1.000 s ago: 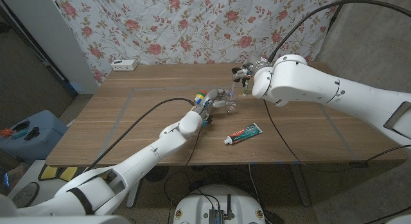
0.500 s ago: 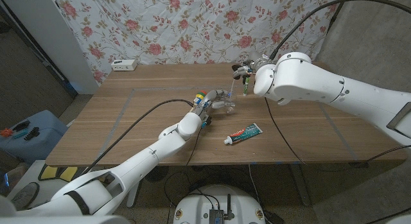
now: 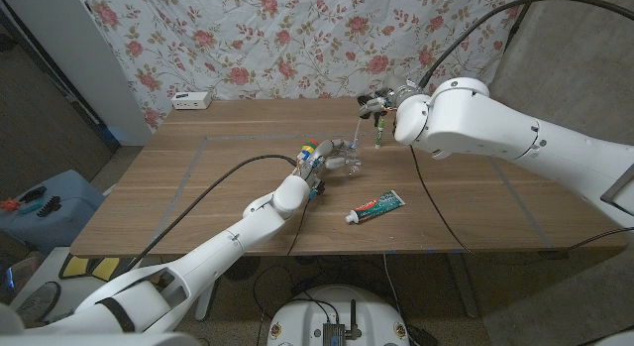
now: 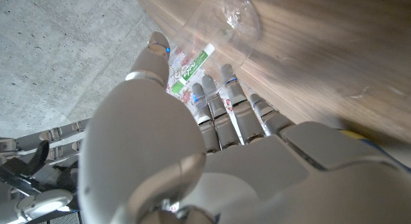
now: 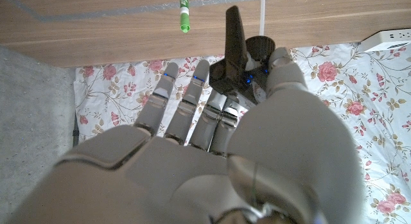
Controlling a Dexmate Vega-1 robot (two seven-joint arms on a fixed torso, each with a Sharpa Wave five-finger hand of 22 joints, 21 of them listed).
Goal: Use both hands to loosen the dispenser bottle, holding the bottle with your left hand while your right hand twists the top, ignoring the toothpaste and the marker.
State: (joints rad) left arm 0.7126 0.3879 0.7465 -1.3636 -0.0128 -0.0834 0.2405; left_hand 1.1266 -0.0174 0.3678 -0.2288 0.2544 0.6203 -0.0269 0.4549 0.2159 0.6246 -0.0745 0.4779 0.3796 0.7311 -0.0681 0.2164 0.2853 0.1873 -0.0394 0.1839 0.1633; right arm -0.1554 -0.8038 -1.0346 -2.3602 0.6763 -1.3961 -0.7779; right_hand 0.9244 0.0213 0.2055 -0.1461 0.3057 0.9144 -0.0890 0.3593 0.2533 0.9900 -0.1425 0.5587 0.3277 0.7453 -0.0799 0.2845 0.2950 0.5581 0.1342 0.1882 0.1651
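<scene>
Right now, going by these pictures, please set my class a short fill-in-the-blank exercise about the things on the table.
1. The marker is coloured ___.
2. The body of the dispenser bottle is see-through, made of ___ plastic.
3. Of the three items, the one nearest the front edge of the table is the ___.

Missing words: green; clear; toothpaste
</scene>
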